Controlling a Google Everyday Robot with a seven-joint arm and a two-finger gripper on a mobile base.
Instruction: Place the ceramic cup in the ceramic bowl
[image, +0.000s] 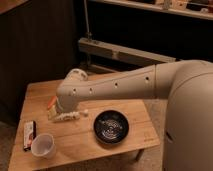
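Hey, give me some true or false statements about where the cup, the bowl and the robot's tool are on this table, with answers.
1. The ceramic cup sits inside the ceramic bowl. False: it stands on the wooden table, apart from the bowl, toward the picture's left.
2. The tool is well above the table, on the picture's left of the bowl. True.
3. The bowl is white. False: it is black; the cup is white.
4. A remote-like item lies close beside the cup. True.
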